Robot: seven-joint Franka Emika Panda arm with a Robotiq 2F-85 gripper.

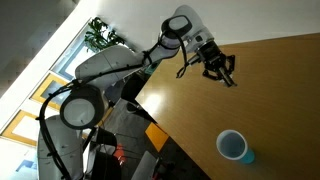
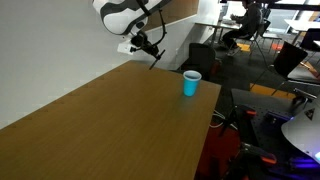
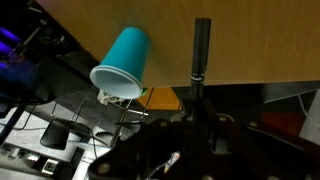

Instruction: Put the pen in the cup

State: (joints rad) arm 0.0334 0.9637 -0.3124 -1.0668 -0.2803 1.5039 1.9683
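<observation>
The light blue cup [image 1: 235, 147] with a whitish rim stands upright near the edge of the wooden table [image 1: 270, 90]. It also shows in an exterior view [image 2: 190, 83] and in the wrist view [image 3: 124, 64]. My gripper [image 1: 222, 71] hangs in the air above the table, well away from the cup, and also shows in an exterior view [image 2: 150, 50]. It is shut on the dark pen [image 3: 200, 55], which sticks out straight from the jaws in the wrist view. The pen [image 1: 229, 82] points down from the fingers.
The table edge runs close to the cup in both exterior views. Beyond it are office chairs [image 2: 205, 57], desks with equipment [image 2: 290, 50] and cables on the floor [image 3: 60, 130]. A potted plant [image 1: 100, 35] stands by the window behind the arm.
</observation>
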